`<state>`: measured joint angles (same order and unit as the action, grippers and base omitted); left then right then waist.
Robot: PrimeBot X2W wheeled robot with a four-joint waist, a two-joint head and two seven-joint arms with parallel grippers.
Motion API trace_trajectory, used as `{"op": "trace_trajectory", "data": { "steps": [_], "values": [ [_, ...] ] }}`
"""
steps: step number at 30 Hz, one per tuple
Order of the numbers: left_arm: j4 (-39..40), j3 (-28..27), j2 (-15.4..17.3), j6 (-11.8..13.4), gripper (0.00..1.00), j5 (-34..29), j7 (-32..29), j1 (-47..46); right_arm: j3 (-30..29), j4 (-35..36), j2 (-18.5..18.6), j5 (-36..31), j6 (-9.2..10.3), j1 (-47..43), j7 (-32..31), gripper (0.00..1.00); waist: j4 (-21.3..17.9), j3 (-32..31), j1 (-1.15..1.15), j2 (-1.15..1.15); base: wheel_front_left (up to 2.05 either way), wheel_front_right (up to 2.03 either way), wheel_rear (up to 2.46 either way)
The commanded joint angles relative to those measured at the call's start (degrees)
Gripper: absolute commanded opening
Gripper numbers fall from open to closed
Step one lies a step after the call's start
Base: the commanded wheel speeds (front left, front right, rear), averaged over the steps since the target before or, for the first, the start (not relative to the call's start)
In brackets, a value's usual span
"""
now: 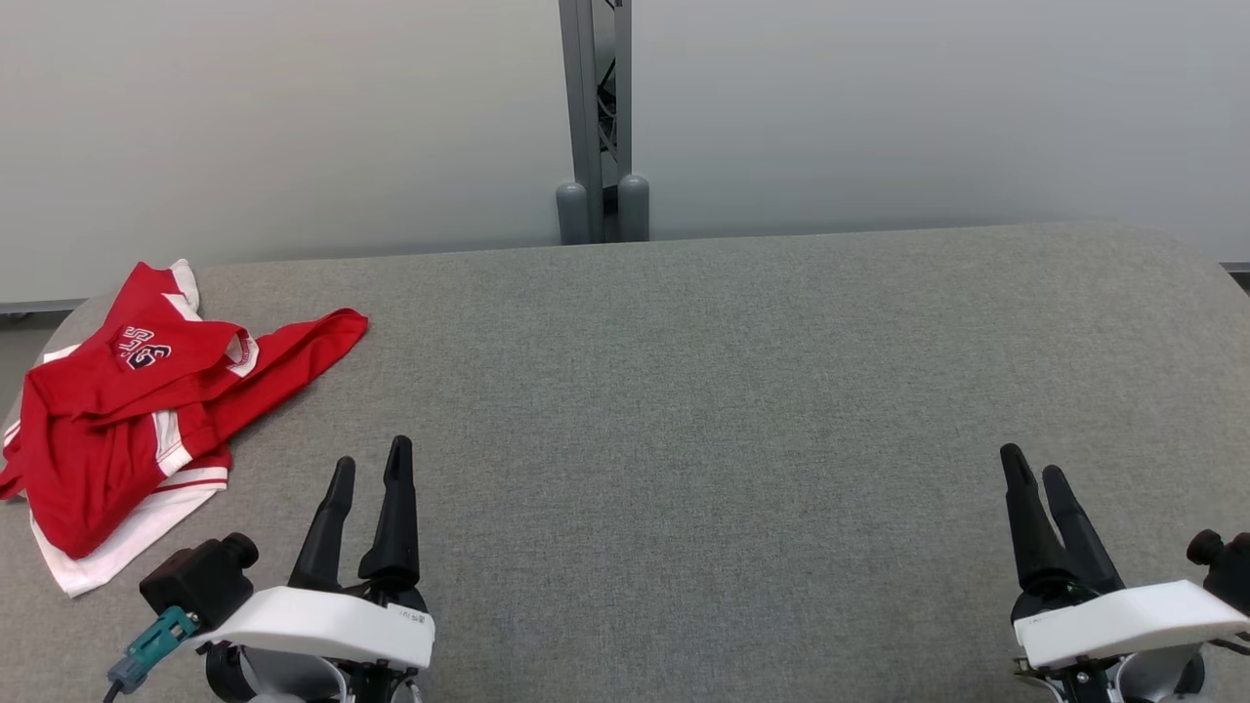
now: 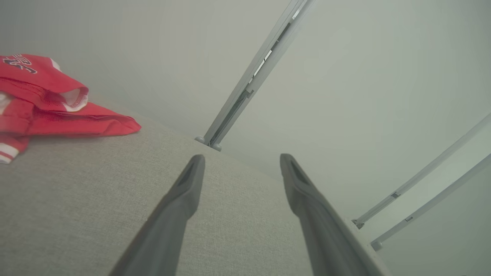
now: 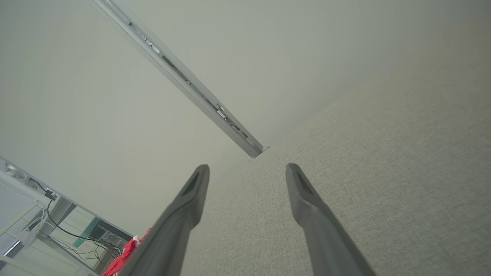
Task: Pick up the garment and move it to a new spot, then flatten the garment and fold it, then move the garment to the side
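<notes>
Printed on the crumpled red-and-white fabric garment (image 1: 117,430), beyond and left of the left claw (image 1: 371,455): dark-outlined white characters (image 1: 145,348), too distorted to read.

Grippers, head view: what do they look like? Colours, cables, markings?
Both the left gripper and the right gripper have two long, black, tapered fingers on a white shell, with a black knobbed block beside it. The left also carries a teal connector with a grey cable and a small printed label.
</notes>
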<state>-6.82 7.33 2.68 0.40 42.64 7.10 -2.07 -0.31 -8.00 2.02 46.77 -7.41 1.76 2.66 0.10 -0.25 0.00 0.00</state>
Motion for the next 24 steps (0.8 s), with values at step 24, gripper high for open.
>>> {"op": "trace_trajectory", "data": {
  "steps": [24],
  "values": [
    [3.39,1.9,0.48,2.04,1.0,-15.9,3.3,0.75,2.28,4.8,0.71,-15.9,-0.11,-1.48,5.34,1.0,-0.05,-0.29,0.0,0.0,0.0,0.0,0.0]
  ]
}}
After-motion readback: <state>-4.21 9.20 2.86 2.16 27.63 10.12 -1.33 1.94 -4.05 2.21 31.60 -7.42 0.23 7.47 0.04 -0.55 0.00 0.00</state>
